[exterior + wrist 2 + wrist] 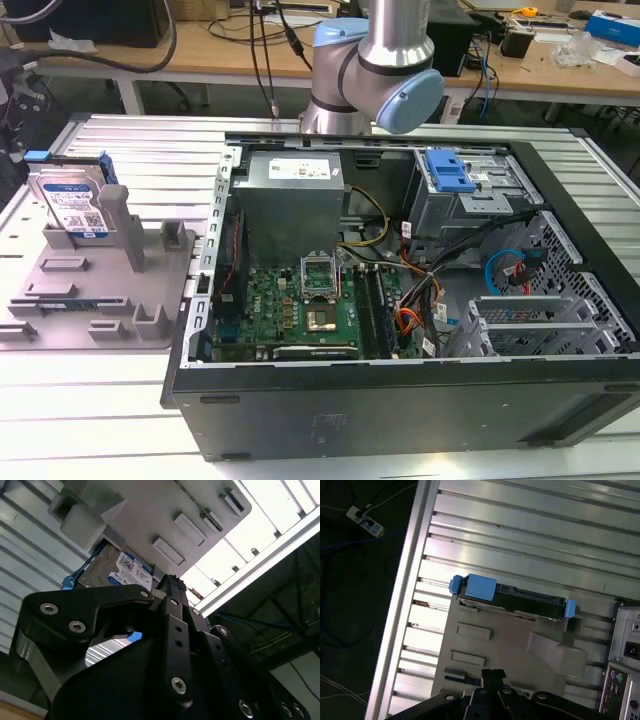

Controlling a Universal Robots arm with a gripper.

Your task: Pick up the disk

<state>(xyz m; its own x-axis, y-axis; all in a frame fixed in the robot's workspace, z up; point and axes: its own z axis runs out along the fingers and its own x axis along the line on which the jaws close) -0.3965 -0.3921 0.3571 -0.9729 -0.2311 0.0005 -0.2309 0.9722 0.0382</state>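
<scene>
On the surface point(120, 140), a tray point(60, 300) lies at the exterior view's left and an open computer case point(400, 400) just beside it at the right. The disk point(70, 205) stands on edge at the tray's far end, behind an upright post point(118, 225). Inside the case, a power supply point(295, 185) sits at the back, a circuit board point(290, 300) in front of it, and a drive cage point(450, 185) to the right. The arm point(375, 70) rises behind the case. In the first wrist view the gripper point(492, 672) hangs over the tray, apart from the disk.
</scene>
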